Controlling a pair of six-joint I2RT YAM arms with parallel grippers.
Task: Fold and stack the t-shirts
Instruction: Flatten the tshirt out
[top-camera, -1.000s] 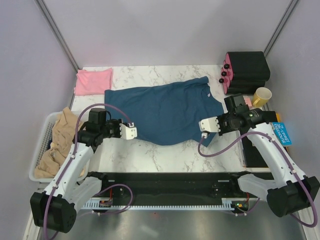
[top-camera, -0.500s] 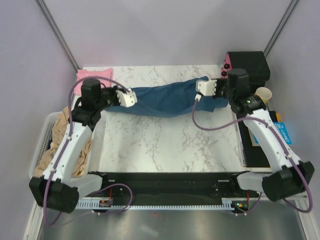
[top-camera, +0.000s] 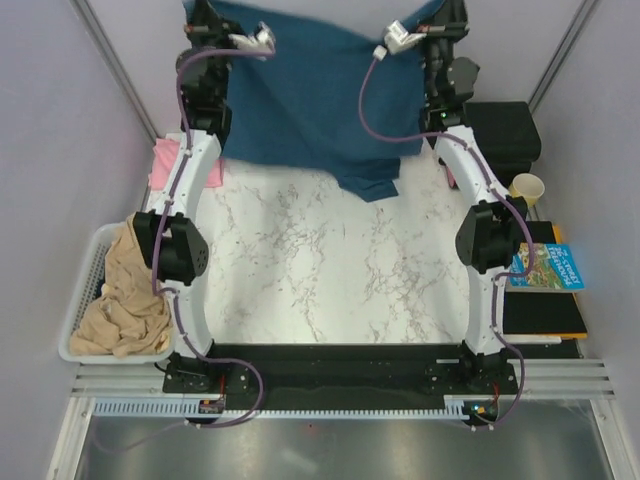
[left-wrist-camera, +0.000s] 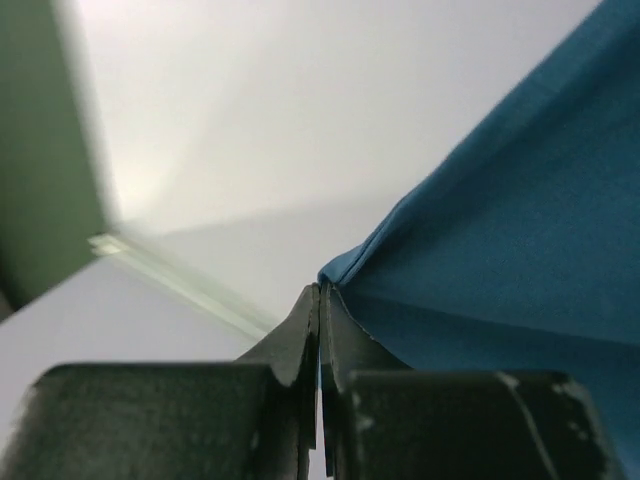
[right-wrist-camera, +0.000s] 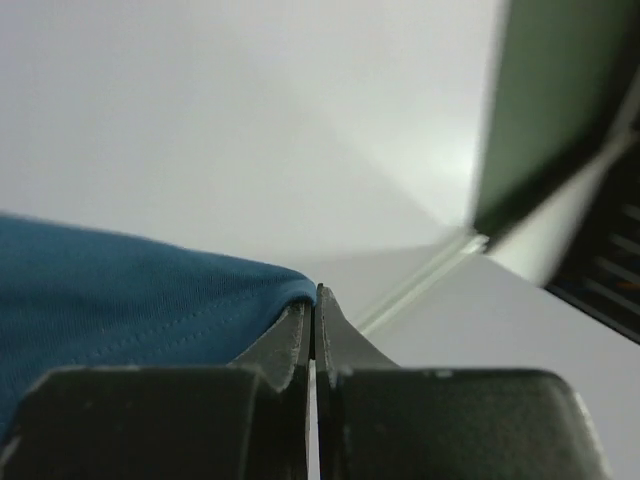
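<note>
Both pairs of jaws are pinched together on the teal shirt (top-camera: 300, 100): the left gripper (top-camera: 258, 42) holds its upper left corner and the right gripper (top-camera: 390, 38) its upper right. In each wrist view we see the jaws pressed flat with teal hem caught between them. The shirt hangs spread between the two, high over the far end of the surface (top-camera: 320, 270). We cannot tell whether its lowest tip touches the marble. Just beside the shirt's lower left edge lies the pink shirt (top-camera: 158, 165), crossed by the left arm. Well below and left of the teal shirt, a basket (top-camera: 80, 290) holds beige cloth (top-camera: 125, 300). Right of its lower edge stand a black box (top-camera: 500, 130) and a cup (top-camera: 527, 187), and a book (top-camera: 548, 268) lies nearer.
</note>
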